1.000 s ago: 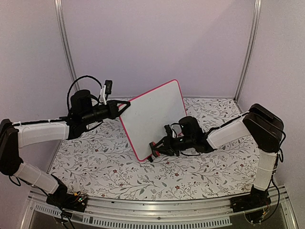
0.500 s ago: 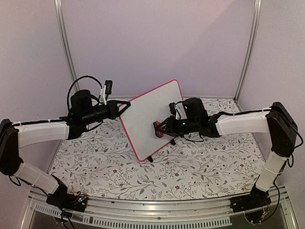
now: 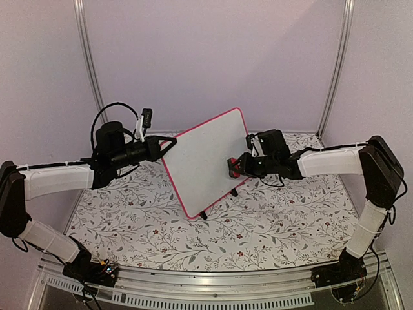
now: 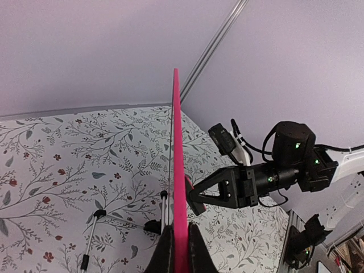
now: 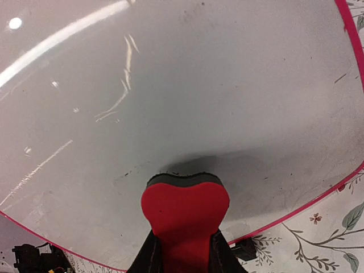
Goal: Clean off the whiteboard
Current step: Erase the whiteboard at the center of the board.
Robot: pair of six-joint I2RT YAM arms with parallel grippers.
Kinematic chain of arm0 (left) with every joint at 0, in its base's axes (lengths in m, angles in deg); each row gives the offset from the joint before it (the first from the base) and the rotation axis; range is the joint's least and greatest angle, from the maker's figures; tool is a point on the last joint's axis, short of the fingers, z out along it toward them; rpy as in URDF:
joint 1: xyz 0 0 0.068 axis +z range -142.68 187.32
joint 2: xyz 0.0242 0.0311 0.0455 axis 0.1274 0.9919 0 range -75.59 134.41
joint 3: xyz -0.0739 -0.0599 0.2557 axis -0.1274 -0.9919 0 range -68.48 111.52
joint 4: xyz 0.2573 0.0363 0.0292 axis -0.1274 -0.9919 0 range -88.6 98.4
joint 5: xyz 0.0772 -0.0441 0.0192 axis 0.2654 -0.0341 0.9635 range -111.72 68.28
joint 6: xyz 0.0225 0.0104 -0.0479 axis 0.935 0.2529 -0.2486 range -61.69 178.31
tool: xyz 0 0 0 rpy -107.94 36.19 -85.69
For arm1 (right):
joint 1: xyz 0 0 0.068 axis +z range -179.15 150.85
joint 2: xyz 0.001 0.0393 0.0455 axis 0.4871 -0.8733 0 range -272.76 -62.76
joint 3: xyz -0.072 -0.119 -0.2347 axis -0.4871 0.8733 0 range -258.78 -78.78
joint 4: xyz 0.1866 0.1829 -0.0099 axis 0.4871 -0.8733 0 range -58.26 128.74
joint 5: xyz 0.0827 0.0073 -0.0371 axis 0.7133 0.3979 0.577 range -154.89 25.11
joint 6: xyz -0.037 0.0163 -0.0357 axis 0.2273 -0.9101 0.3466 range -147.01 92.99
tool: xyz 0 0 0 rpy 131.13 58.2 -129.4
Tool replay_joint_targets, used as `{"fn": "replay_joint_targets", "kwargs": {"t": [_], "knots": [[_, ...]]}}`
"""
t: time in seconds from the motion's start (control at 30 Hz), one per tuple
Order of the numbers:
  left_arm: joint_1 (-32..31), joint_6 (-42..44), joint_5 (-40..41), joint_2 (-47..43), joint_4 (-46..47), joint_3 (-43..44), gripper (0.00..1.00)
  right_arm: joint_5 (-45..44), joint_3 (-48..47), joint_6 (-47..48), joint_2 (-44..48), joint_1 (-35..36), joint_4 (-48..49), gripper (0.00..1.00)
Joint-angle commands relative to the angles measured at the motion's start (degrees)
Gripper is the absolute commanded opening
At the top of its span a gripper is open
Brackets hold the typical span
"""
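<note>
The whiteboard (image 3: 206, 158) stands tilted on the bench (image 3: 155, 239). Its face looks nearly clean, with only faint smears. The left end effector (image 3: 165, 144) is closed on its frame. The right end effector (image 3: 233, 168) grips a red eraser (image 5: 185, 205) at the board's right side. I judge that little wiping is left.

Got my left arm (image 3: 58, 179) stretched inward, left gripper (image 3: 169, 143) pinched closed; right arm (image 3: 329, 160) reaching across, right gripper (image 3: 233, 168) clamped tight too.

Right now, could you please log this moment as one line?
left tool: shut on whiteboard edge | right tool: shut on eraser | eraser: at whiteboard face
</note>
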Motion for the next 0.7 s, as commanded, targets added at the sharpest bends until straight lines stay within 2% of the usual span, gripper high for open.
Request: {"fn": "replay_joint_targets", "kwargs": {"t": [0.0, 0.3, 0.67], "knots": [[-0.61, -1.81, -3.90, -0.84, 3.20, 1.68, 0.00, 2.18, -2.03, 3.95, -3.39, 1.16, 3.04, 0.22], [-0.56, -1.76, -3.83, -0.63, 3.22, 1.68, 0.00, 2.76, -8.57, 10.93, -8.74, 8.34, -1.66, 0.22], [-0.43, -1.89, -3.93, -0.46, 3.33, 1.68, 0.00, 3.68, -7.86, 18.07, -10.97, 14.34, -9.55, 0.21]]}}
